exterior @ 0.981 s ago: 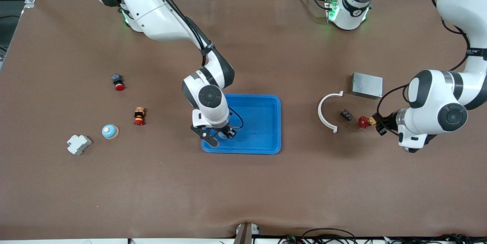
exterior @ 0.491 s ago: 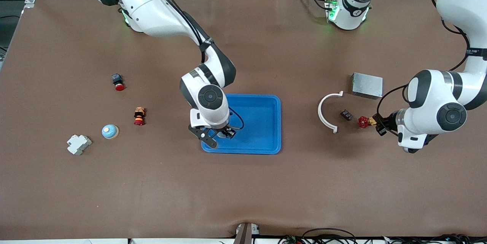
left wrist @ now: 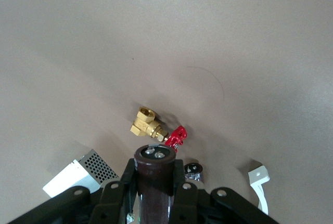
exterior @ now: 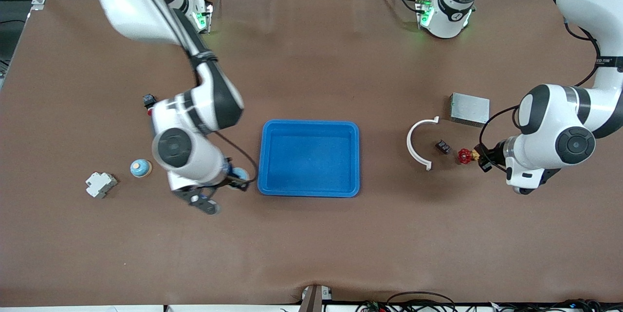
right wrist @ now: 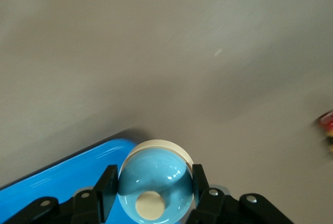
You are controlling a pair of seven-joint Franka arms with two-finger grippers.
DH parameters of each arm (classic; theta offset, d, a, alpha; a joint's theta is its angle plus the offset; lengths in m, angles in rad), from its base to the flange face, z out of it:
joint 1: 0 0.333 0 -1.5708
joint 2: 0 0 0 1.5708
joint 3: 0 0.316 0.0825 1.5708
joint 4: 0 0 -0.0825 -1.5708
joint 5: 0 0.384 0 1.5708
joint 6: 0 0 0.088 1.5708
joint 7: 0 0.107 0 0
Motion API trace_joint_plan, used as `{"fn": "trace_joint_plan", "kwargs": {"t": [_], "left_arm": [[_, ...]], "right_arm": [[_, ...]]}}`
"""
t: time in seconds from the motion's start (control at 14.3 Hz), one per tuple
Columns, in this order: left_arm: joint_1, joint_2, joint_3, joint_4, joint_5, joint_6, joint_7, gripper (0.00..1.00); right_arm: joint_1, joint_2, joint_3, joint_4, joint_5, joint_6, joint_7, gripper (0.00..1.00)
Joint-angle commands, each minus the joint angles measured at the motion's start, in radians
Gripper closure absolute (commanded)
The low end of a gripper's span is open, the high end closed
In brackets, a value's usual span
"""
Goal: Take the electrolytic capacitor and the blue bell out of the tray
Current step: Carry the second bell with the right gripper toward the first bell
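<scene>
My right gripper [exterior: 235, 176] is shut on a light blue bell [right wrist: 154, 180] with a cream button and holds it high over the table beside the blue tray's [exterior: 310, 123] corner. That bell shows as a blue spot in the front view [exterior: 239, 173]. A second blue bell [exterior: 140, 168] sits on the table toward the right arm's end. My left gripper [left wrist: 154, 178] is shut on a dark brown capacitor [left wrist: 153, 169], held up over the table. In the front view that gripper [exterior: 484, 159] is beside a red-handled brass valve [exterior: 466, 156].
Near the left gripper lie a small black component [exterior: 443, 147], a white curved piece [exterior: 435, 120] and a grey perforated metal box [exterior: 469, 109]. A white breaker block [exterior: 100, 184] lies beside the second bell. A red push button [exterior: 150, 103] peeks from under the right arm.
My right arm has swung out of the blue tray toward its own end of the table with the bell in its fingers. The left arm has barely moved.
</scene>
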State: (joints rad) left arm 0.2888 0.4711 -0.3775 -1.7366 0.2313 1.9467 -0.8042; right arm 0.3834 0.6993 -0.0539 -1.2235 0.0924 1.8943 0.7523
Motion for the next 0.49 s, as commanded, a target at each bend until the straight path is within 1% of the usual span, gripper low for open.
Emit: {"fn": "trace_joint_plan", "kwargs": {"t": [0.0,0.07,0.21,0.35,0.42], "left_arm": [[0.006,-0.003,-0.003,-0.021,0.005,0.000,-0.001,1.00],[0.009,0.004,-0.001,-0.020,0.017,0.008,0.000,1.00],[0.018,0.027,0.006,-0.015,0.109,0.049,0.000,1.00],[0.079,0.070,0.006,-0.017,0.222,0.124,0.014,1.00],[0.092,0.090,0.006,-0.018,0.233,0.164,0.034,1.00]], "right_arm": [[-0.102,-0.034,0.016,-0.028,0.013,-0.023,-0.215,1.00],[-0.145,-0.032,0.016,-0.028,0.013,-0.020,-0.294,1.00],[-0.210,-0.026,0.014,-0.028,0.015,-0.011,-0.425,1.00],[-0.268,-0.021,0.016,-0.036,0.021,0.012,-0.526,1.00],[-0.288,-0.021,0.016,-0.051,0.042,0.034,-0.577,1.00]]}}
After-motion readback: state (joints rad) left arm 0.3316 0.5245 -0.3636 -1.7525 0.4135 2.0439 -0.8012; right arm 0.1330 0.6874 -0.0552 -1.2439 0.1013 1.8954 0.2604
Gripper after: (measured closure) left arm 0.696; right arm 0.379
